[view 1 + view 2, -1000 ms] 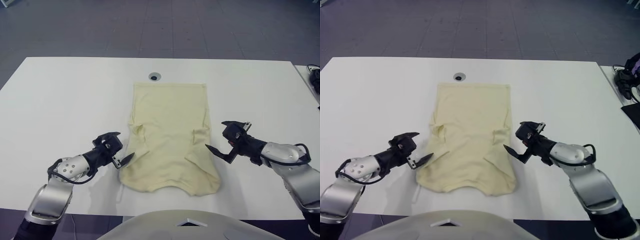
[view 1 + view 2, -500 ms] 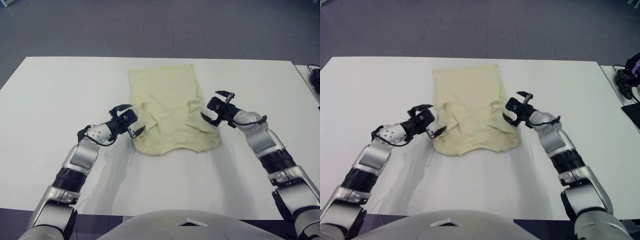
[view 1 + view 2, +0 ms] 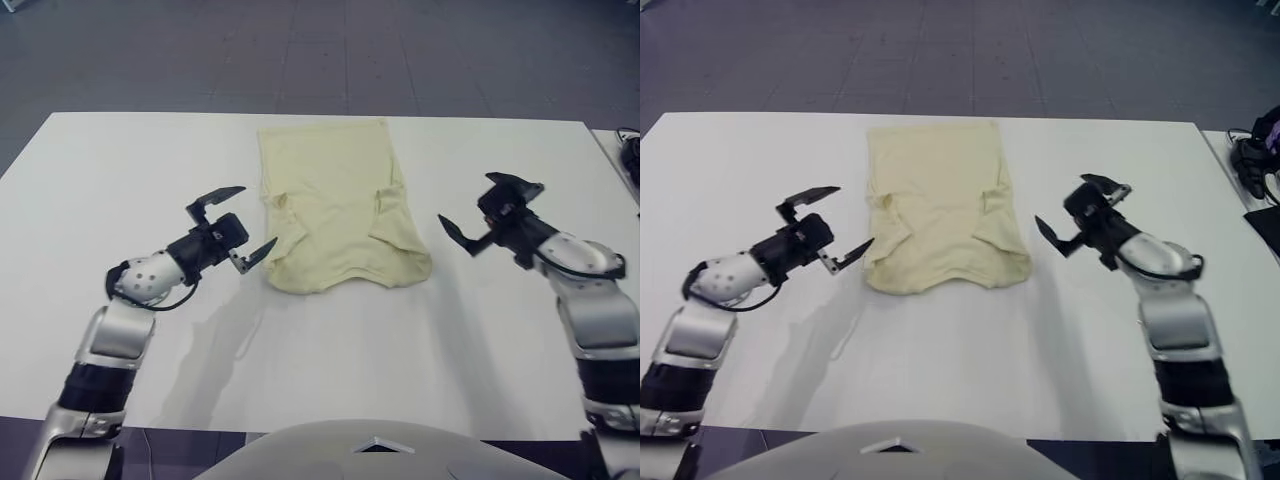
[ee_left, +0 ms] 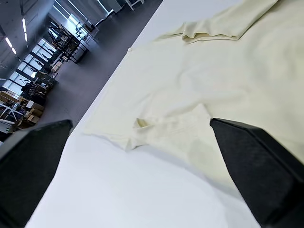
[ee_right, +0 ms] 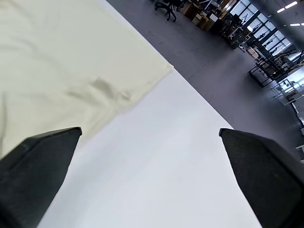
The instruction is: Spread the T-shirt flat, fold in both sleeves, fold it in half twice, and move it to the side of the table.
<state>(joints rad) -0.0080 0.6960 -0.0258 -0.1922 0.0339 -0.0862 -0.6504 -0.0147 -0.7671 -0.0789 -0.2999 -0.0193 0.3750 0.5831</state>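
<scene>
t-shirt (image 3: 335, 205) lies released, left gripper (image 3: 256, 215) and right gripper (image 3: 464, 199) withdrawn.

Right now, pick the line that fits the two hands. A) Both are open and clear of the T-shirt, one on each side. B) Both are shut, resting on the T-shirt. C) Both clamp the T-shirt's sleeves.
A: the left hand and the right hand are spread open on either side of the T-shirt, neither touching the cloth.
</scene>
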